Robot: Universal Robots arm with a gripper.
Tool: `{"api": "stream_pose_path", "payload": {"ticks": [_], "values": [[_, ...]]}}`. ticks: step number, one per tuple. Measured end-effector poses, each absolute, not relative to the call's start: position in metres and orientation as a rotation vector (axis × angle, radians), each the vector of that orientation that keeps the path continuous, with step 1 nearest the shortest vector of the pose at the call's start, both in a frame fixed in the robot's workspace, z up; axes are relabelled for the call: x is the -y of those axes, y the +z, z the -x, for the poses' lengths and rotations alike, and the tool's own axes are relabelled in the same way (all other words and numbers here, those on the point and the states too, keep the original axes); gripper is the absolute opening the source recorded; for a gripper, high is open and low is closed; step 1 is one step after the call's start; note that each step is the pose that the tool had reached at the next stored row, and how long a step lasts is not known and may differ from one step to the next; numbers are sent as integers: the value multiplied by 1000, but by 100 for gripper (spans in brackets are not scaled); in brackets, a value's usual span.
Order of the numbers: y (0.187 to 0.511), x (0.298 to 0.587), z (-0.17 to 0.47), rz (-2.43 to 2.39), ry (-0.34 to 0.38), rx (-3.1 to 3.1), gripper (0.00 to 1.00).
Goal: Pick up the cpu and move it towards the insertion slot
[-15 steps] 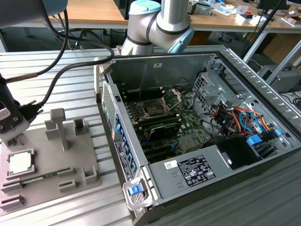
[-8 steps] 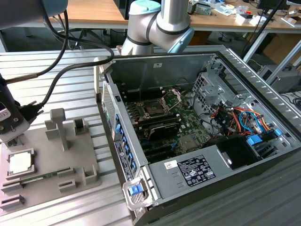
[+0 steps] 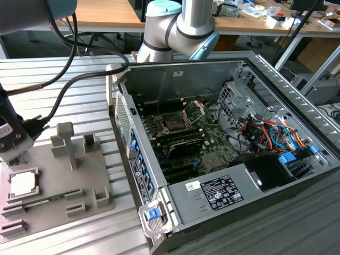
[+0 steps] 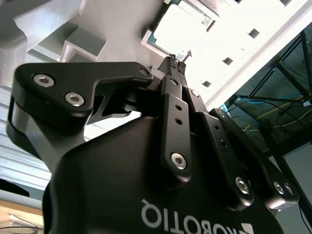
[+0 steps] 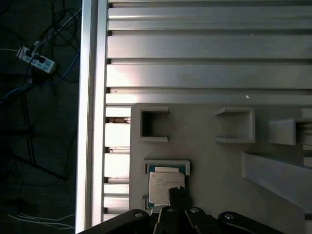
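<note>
Exterior view: found the small flat square cpu with its silvery-white metal top (image 3: pixel 24 184) seated flat in a pocket of the grey plastic tray (image 3: pixel 53 172), at the exterior view's left. Found the insertion slot (image 3: pixel 175 123) — a square socket with dark centre and shiny hinged metal frame — well apart from it, on the green circuit board (image 3: pixel 211 154) inside the open black metal computer case (image 3: pixel 212 196).

First wrist view: looked straight down on the cpu (image 5: pixel 161 187), fenced by low tray walls, with the black gripper (image 5: pixel 178 195) poised over one edge of it.

Second wrist view: saw the black fingertips (image 4: pixel 174 62) pressed together with nothing between them, just short of the glaring white cpu (image 4: pixel 190 24).

Judged the chip light, stiff and thin, with a smooth top and so probably slippery, and likely delicate on its hidden underside. Judged two opposite side edges the place to take hold — squarely, to avoid tilting or dropping it.
</note>
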State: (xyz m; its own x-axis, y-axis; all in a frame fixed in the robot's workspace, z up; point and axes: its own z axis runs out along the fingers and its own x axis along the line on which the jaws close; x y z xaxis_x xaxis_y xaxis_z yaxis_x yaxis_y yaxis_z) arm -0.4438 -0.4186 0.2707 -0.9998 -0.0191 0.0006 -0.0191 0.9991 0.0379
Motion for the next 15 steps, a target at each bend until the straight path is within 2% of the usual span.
{"api": "stream_pose_path", "payload": {"ticks": [15], "values": [[268, 420, 444, -30, -60, 3140, 11]]}}
